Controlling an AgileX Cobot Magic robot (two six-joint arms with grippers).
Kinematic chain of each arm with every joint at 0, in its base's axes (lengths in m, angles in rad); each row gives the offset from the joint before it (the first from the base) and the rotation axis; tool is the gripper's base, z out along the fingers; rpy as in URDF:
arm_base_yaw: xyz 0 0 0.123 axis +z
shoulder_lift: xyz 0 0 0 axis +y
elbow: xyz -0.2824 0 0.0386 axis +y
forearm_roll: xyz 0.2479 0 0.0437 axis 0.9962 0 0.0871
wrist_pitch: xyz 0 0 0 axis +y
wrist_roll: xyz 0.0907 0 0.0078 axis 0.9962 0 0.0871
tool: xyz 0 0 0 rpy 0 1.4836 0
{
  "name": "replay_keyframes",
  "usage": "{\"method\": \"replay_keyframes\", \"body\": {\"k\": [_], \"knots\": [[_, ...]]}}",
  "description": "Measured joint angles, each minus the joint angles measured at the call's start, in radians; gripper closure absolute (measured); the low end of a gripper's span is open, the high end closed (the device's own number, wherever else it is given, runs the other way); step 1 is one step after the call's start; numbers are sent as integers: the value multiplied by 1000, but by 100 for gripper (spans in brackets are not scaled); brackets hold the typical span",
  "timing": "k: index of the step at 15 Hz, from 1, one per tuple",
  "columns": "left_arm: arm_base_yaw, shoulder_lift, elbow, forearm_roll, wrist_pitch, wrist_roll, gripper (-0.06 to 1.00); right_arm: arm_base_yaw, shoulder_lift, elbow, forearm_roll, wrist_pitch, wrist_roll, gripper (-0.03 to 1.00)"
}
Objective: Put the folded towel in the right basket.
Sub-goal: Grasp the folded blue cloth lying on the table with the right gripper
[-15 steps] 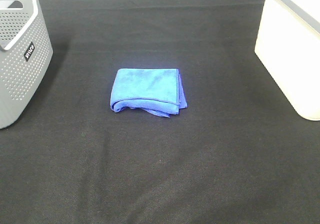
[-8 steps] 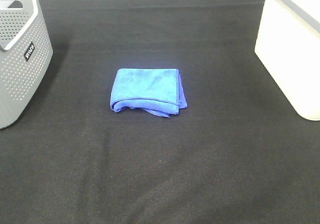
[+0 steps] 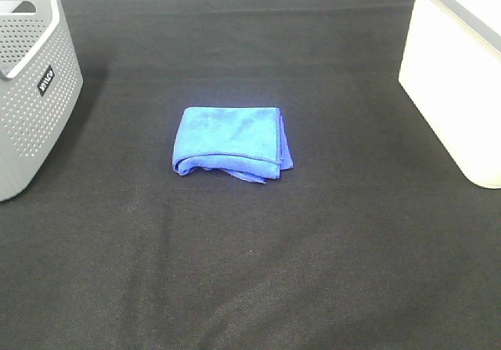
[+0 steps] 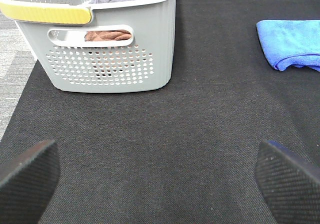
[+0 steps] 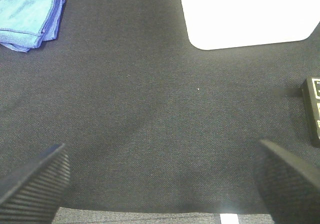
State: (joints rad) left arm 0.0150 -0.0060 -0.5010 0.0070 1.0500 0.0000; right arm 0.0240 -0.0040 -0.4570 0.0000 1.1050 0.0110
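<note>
A folded blue towel (image 3: 231,141) lies flat on the black table cloth near the middle. It also shows in the left wrist view (image 4: 292,44) and in the right wrist view (image 5: 29,17). The white right basket (image 3: 462,68) stands at the right edge; its wall shows in the right wrist view (image 5: 245,13). My left gripper (image 4: 160,179) is open and empty, well short of the towel. My right gripper (image 5: 160,179) is open and empty, away from the towel and near the white basket. Neither gripper shows in the exterior high view.
A grey perforated basket (image 3: 31,84) stands at the left edge; the left wrist view (image 4: 105,38) shows cloths inside it. A small black box (image 5: 312,108) lies near the table's edge beside the white basket.
</note>
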Motion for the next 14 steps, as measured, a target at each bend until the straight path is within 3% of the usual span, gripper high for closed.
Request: {"method": "replay_keyframes", "body": {"k": [4, 6, 7, 9, 11, 14], "knots": [[0, 0, 0, 0, 0, 0, -4, 0, 87, -26, 16, 22, 4, 0], [0, 0, 0, -1, 0, 0, -4, 0, 440, -221, 112, 95, 11, 0], [0, 0, 0, -1, 0, 0, -4, 0, 515, -277, 143, 107, 12, 0], [0, 0, 0, -1, 0, 0, -4, 0, 803, -527, 262, 109, 2, 0], [0, 0, 0, -1, 0, 0, -4, 0, 897, -599, 302, 109, -20, 0], [0, 0, 0, -1, 0, 0, -4, 21, 1178, -756, 469, 77, -130, 1]]}}
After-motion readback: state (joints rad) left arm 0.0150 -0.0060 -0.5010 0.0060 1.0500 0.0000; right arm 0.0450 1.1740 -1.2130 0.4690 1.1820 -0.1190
